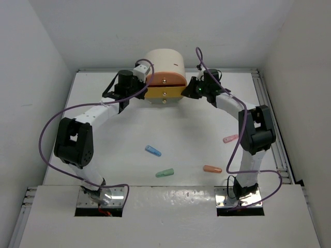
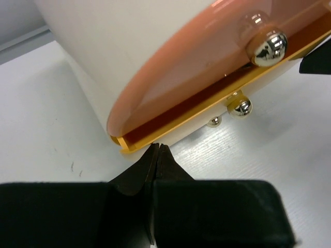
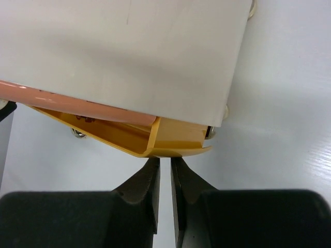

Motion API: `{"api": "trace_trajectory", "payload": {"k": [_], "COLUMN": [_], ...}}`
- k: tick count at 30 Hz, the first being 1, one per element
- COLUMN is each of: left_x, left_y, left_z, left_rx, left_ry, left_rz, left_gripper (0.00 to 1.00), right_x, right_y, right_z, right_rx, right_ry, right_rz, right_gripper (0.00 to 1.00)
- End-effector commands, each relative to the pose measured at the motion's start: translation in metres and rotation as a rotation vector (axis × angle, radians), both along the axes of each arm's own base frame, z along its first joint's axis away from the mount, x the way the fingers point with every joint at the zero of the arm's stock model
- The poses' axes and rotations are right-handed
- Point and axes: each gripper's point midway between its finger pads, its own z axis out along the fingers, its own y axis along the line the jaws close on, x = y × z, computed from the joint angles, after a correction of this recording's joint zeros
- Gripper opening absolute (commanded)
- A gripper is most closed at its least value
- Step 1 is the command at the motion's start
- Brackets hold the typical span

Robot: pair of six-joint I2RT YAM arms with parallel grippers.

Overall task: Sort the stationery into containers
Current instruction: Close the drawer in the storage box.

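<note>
The cream arch-topped cabinet (image 1: 164, 64) stands at the back middle, its orange-yellow drawer (image 1: 164, 93) pulled out under the peach drawer (image 1: 166, 78). My left gripper (image 1: 140, 87) is shut and empty, its tips (image 2: 156, 148) at the yellow drawer's left corner (image 2: 124, 142). My right gripper (image 1: 189, 92) is shut to a narrow slit, empty, its tips (image 3: 165, 160) against the drawer's right corner (image 3: 173, 151). Four short highlighter pens lie on the table: blue (image 1: 152, 151), green (image 1: 164, 173), orange (image 1: 212, 169), pink (image 1: 230, 138).
Round metal knobs (image 2: 266, 47) sit on the drawer fronts, with lower ones (image 2: 240, 107) below. White walls close in the table (image 1: 103, 155) on three sides, and a metal rail (image 1: 271, 119) runs along its right edge.
</note>
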Motion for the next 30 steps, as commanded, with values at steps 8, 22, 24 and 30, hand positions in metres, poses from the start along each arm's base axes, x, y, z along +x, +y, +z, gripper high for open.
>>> {"api": "trace_trajectory", "payload": {"k": [8, 22, 24, 30], "left_x": [0.022, 0.022, 0.023, 0.017], "left_y": [-0.003, -0.006, -0.006, -0.01], "left_z": [0.028, 0.028, 0.028, 0.036], "left_rx": [-0.066, -0.073, -0.07, -0.07], "left_ry": [-0.08, -0.085, -0.088, -0.096], "left_rz": [0.016, -0.003, -0.001, -0.043], "left_gripper": [0.05, 0.06, 0.08, 0.18], "right_x": [0.027, 0.033, 0.033, 0.021], "right_y": [0.003, 0.005, 0.006, 0.007], "right_z": [0.026, 0.031, 0.033, 0.048], "right_rx": [0.02, 0.028, 0.031, 0.01], "right_ry": [-0.107, -0.138, -0.141, -0.182], "right_rz": [-0.039, -0.034, -0.032, 0.032], "right_gripper": [0.13, 0.13, 0.13, 0.16]}}
